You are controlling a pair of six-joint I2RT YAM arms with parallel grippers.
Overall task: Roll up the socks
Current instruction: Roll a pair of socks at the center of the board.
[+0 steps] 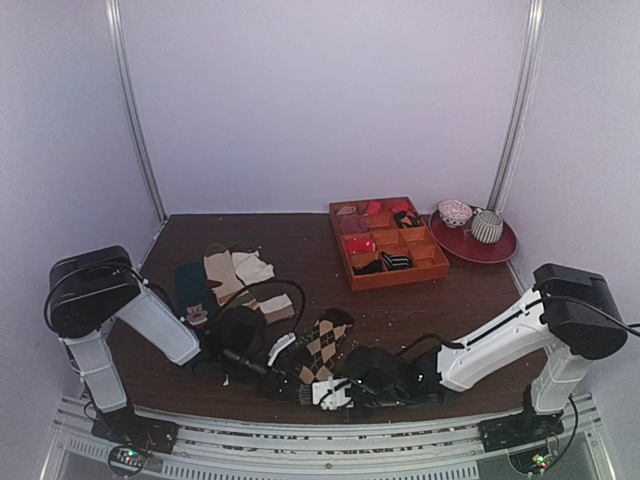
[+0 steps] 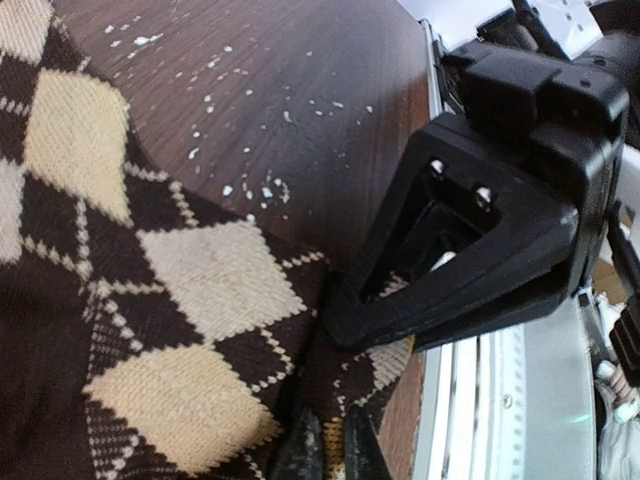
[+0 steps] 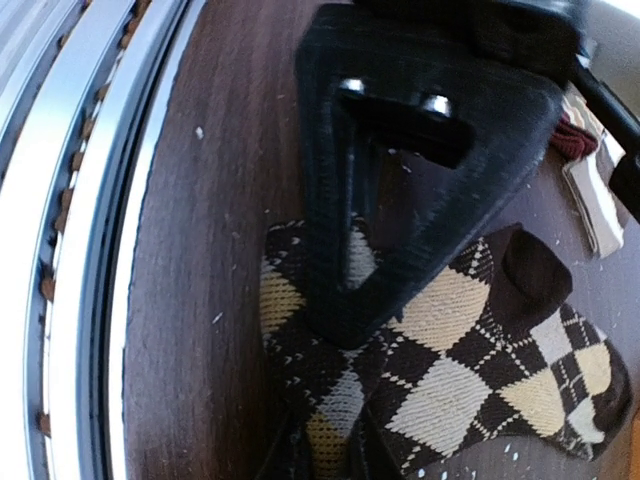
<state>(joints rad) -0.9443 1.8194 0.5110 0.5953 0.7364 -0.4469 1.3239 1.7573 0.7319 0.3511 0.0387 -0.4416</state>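
Observation:
The argyle socks [image 1: 325, 345] lie near the table's front edge, with brown, cream and black diamonds and a dark end pointing away. They fill the left wrist view [image 2: 180, 300] and show in the right wrist view [image 3: 470, 370]. My left gripper [image 1: 297, 372] [image 2: 332, 455] is shut on a fold of the socks' near end. My right gripper [image 1: 315, 392] [image 3: 328, 448] is shut on the same end from the other side. The two grippers face each other, almost touching. The fabric between them is bunched.
Plain tan and cream socks [image 1: 235, 270] and a dark teal sock [image 1: 190, 290] lie at the left. An orange compartment tray [image 1: 400, 280] and a red plate [image 1: 500, 252] with a bowl and cup stand at the back right. A metal rail [image 1: 300, 430] runs along the near edge.

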